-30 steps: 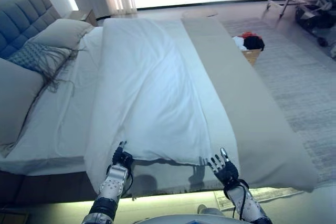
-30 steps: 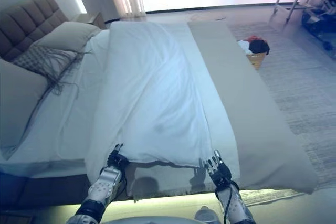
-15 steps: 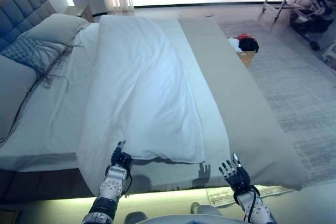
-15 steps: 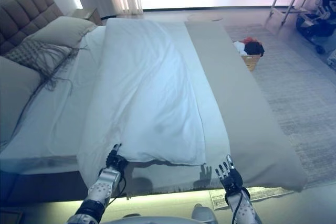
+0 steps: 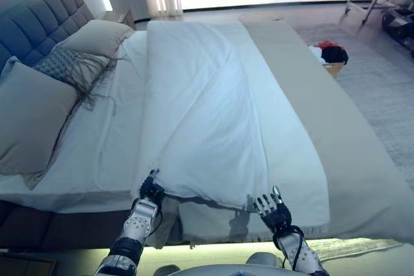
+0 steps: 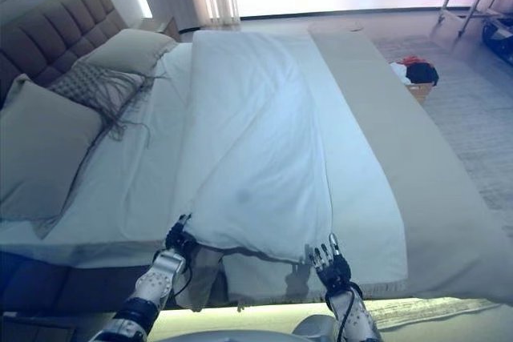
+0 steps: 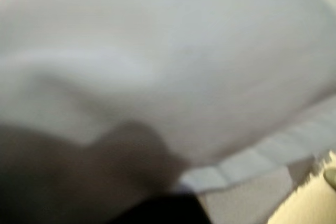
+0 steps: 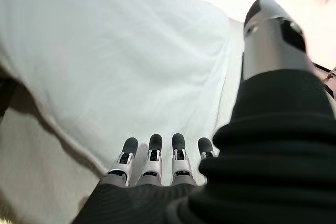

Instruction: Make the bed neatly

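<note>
A white duvet (image 5: 200, 114) lies crosswise over the middle of the bed, over a white sheet (image 5: 97, 153). A beige bed cover (image 5: 336, 121) runs along the right side and under the duvet's near edge. My left hand (image 5: 150, 193) is at the duvet's near left corner, thumb on top, pinching the cloth. In the left wrist view mostly white duvet (image 7: 168, 66) shows, very close. My right hand (image 5: 272, 206) is open with fingers spread, just right of the duvet's near right corner and holding nothing. Its straight fingers (image 8: 152, 153) point at the duvet (image 8: 115, 61).
Two beige pillows (image 5: 32, 117) (image 5: 97, 35) and a grey fringed cushion (image 5: 71, 66) lean by the padded headboard (image 5: 32, 27) at left. A basket of clothes (image 5: 330, 56) stands on the rug (image 5: 388, 88) past the bed's right side. A nightstand (image 5: 119, 16) is at the far corner.
The camera has swung, shifting the whole scene. My right hand has moved from the beige cover back toward the duvet's near right corner. The left hand stays at its corner.
</note>
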